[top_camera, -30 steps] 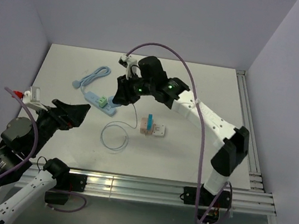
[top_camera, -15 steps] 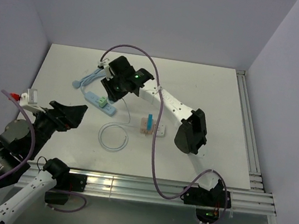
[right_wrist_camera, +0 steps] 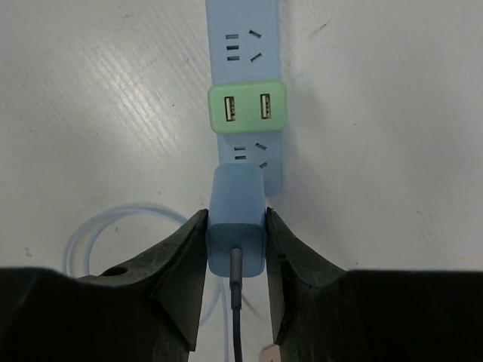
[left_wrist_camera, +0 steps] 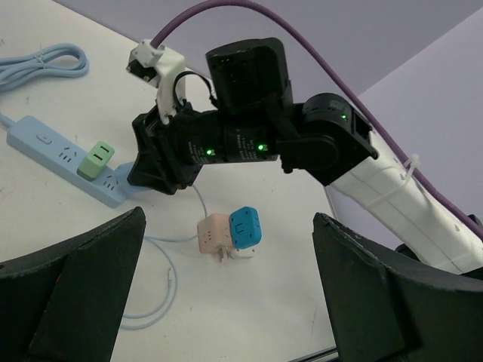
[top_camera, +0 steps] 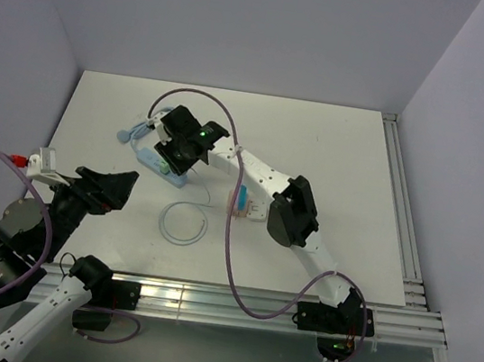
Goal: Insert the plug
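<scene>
Right gripper (right_wrist_camera: 235,253): both fingers clamped on the flanks of a light-blue plug (right_wrist_camera: 236,219), its dark cord running back between them. The plug's front end sits over the last socket at the near end of a light-blue power strip (right_wrist_camera: 243,45); whether the pins are seated cannot be told. Green USB adapter (right_wrist_camera: 247,108): plugged into the strip, just beyond the plug. Thin pale cable loop (right_wrist_camera: 98,226): lying on the surface beside the strip's end. Left gripper (top_camera: 121,183): jaws spread wide, grasping nothing, raised over the near left corner. Tabletop (top_camera: 336,159): white, matte, faintly scuffed; the strip lies toward its far left corner with its coiled cord (top_camera: 145,126) at the far end. Metal rails (top_camera: 401,214) run along the right and near edges; lavender walls (top_camera: 247,27) enclose three sides. The right wrist view best shows the grip and sockets, hidden under the arm from above. The left wrist view shows most plainly a pink cube adapter (left_wrist_camera: 213,234) joined to a blue one (left_wrist_camera: 246,226), near mid-tabletop.
</scene>
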You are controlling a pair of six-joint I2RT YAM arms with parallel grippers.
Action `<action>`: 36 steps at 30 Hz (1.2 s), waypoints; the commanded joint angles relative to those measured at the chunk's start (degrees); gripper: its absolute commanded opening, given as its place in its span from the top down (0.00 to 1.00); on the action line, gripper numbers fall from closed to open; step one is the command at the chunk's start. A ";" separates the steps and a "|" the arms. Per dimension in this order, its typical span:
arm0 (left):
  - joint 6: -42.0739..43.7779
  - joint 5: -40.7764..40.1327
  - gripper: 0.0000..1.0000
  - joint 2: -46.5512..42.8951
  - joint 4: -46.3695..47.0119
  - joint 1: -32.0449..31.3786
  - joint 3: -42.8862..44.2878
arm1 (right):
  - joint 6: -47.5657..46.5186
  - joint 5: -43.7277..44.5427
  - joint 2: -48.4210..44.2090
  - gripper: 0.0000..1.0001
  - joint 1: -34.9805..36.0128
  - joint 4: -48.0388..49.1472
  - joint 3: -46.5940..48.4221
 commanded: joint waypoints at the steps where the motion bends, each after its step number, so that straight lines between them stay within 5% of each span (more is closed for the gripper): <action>1: 1.04 0.01 0.03 -0.50 1.73 0.12 -0.25 | -0.81 1.59 1.26 1.00 1.02 2.08 2.39; 36: 1.21 0.19 0.03 -1.12 0.94 0.12 -0.08 | -5.29 2.82 5.75 1.00 1.72 -3.79 1.69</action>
